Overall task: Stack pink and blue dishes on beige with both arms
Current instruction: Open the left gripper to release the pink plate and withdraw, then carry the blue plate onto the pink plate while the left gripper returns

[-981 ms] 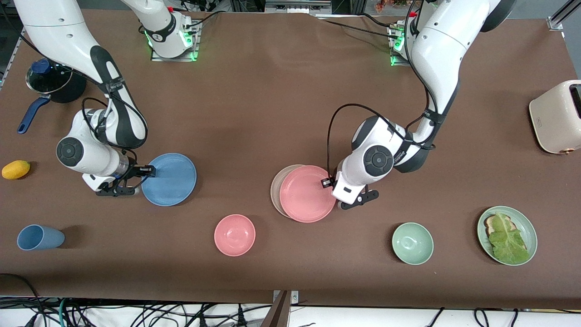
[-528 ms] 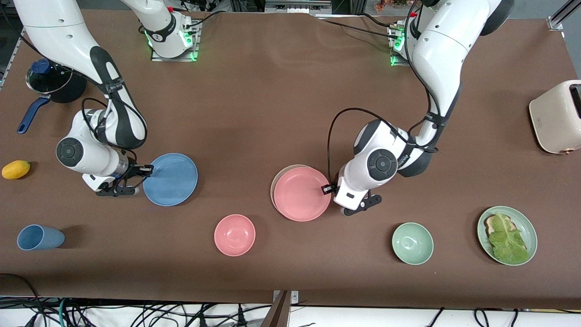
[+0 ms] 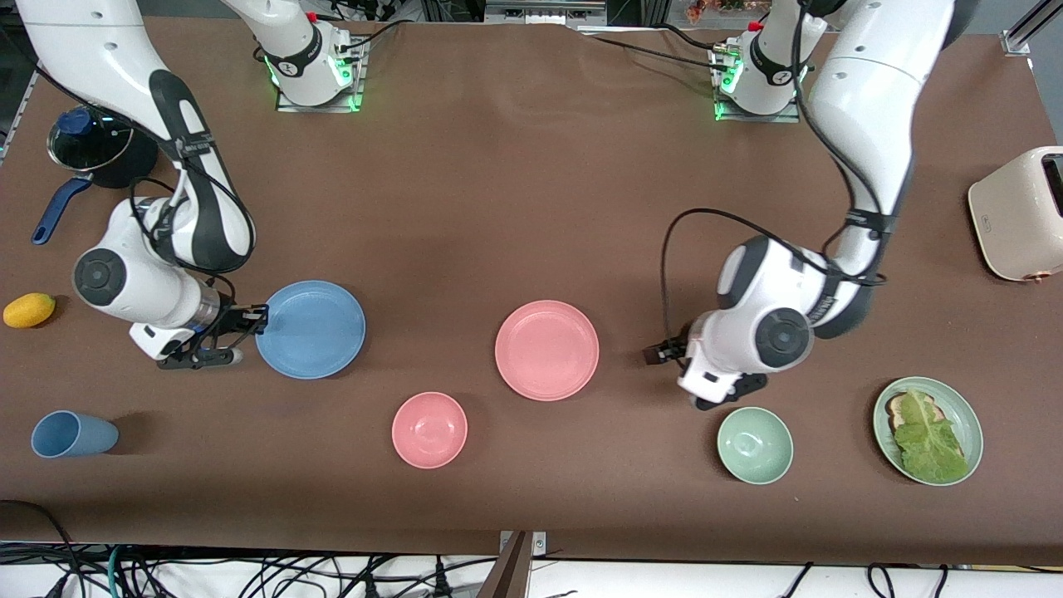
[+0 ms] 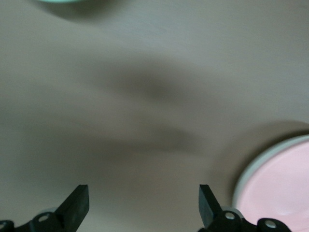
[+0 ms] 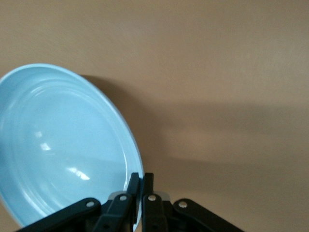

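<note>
The pink plate is lying flat near the middle of the brown surface, sitting squarely on the beige plate, whose pale rim is showing only as a thin edge under the pink one in the left wrist view. The blue plate is held up off the surface toward the right arm's end, well apart from the pink plate.

A pink bowl is sitting nearer the front camera, between the two plates and touching neither. A green bowl is sitting toward the left arm's end, and a green dish farther along is carrying toast and a lettuce leaf. A cream toaster is standing at that end's edge. At the right arm's end a blue cup is lying on its side, with a yellow lemon and a dark lidded pot with a blue handle farther from the camera.

The right claw is clamped together on the blue plate's rim, at the edge facing the right arm's end; in the right wrist view the plate is held tilted. The left claw is standing with its fingers wide apart, holding nothing, over bare surface beside the pink plate and just above the green bowl's spot.
</note>
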`<state>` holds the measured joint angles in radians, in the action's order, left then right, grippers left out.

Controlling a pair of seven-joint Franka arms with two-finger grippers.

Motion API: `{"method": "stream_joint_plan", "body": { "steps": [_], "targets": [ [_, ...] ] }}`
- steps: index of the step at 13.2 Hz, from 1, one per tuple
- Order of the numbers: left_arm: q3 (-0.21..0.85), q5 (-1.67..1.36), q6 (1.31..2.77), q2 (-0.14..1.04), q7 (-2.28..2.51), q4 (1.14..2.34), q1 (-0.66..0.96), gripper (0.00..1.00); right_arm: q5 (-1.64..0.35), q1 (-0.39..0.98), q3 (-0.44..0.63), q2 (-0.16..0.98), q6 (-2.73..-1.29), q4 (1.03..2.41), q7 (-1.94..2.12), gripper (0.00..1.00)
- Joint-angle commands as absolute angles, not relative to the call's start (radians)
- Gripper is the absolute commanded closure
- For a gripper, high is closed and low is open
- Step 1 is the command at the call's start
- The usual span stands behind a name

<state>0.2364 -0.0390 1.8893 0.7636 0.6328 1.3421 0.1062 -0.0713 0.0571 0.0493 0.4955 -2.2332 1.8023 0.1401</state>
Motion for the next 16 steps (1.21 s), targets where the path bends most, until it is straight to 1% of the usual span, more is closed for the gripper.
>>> {"method": "stream_joint_plan", "body": {
  "steps": [1,2,3,6,8,10,12,16],
  "targets": [
    [0.247,-0.026,1.8,0.71,0.484,1.359,-0.007,0.0,-0.086,0.069,0.02,0.491,-1.997,1.575,0.152,1.0],
    [0.247,-0.025,1.774,0.7,0.454,1.359,-0.046,0.0,-0.087,0.087,0.017,0.508,-1.944,1.504,0.15,1.0],
    [0.247,-0.025,1.749,0.687,0.421,1.359,-0.081,0.0,-0.089,0.112,0.015,0.512,-1.924,1.474,0.128,1.0],
    [0.244,-0.023,1.701,0.66,0.269,1.358,-0.187,0.0,-0.09,0.21,0.011,0.512,-1.924,1.457,-0.01,1.0],
    [0.242,-0.021,1.642,0.626,0.171,1.358,-0.236,0.0,-0.165,0.282,0.011,0.538,-1.943,1.445,-0.125,1.0],
    [0.236,0.021,1.597,0.572,0.14,1.35,-0.251,0.0,-0.209,0.349,0.012,0.598,-1.986,1.39,-0.231,1.0],
    [0.25,0.07,1.556,0.522,0.14,1.351,-0.247,0.0,-0.21,0.423,0.012,0.652,-2.06,1.37,-0.348,1.0],
    [0.252,0.008,1.559,0.326,0.115,1.43,-0.235,0.0,-0.209,0.526,0.012,0.721,-2.152,1.37,-0.497,1.0]
  ]
}}
